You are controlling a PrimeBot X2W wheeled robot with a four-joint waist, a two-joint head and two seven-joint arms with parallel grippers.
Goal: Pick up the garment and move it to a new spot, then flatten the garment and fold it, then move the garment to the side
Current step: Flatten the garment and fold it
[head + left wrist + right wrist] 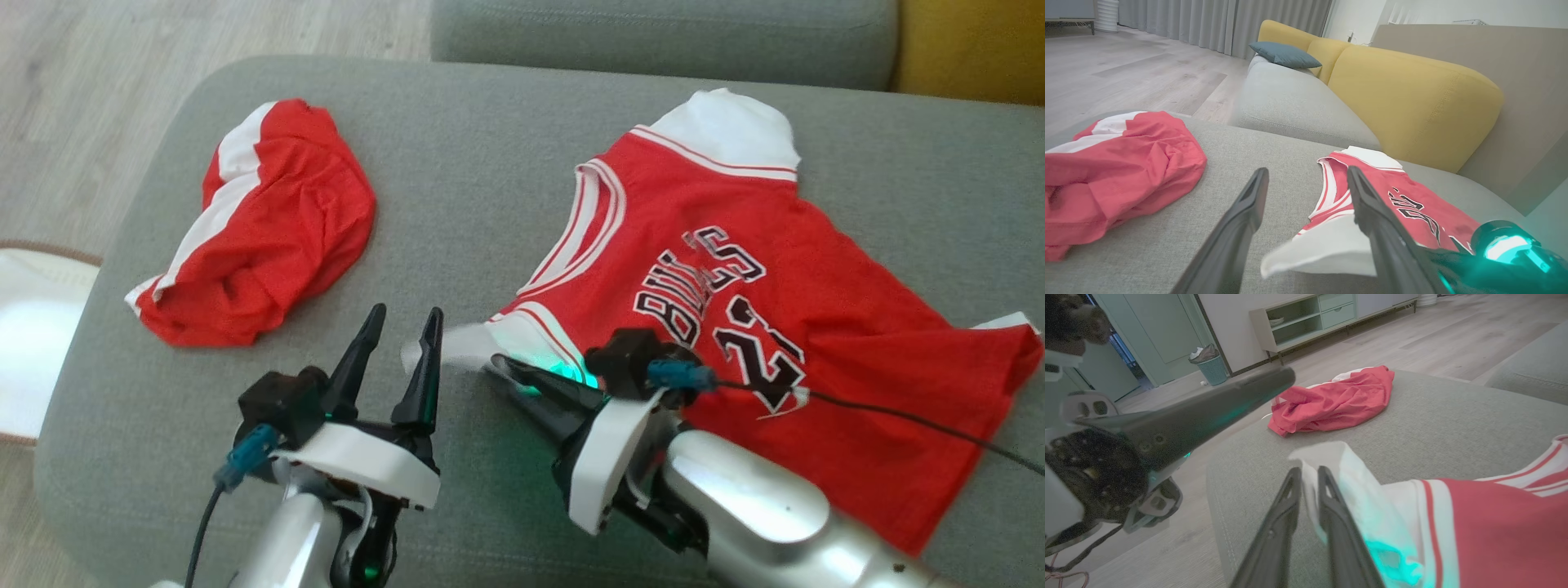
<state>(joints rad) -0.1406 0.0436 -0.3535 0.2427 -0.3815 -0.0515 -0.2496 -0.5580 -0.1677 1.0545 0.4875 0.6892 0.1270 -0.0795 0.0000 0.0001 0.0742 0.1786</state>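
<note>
Grey sofa cushion (pixel 490 163) bears a red Bulls jersey (pixel 735 269), spread out to the right of the right gripper (pixel 500 366), whose fingers are clenched on the jersey's white sleeve (pixel 461 343). The left gripper (pixel 406 314) stands released, fingers spread, just left of that sleeve. Crumpled red shorts (pixel 269 237) lie ahead to its left. Far beyond the right gripper, a teal waste basket (pixel 1213 370) holds a crumpled bag.

The jersey (pixel 816 327) is thin red cloth with a slight sheen, and its sleeve is plain white cloth. The second garment (pixel 277 237) is similar red cloth, heavily creased. The cushion (pixel 473 147) is matt grey woven fabric. The left gripper (pixel 406 318) has smooth, matt dark fingers (pixel 422 367). The right forearm (pixel 759 506) is glossy silver.
</note>
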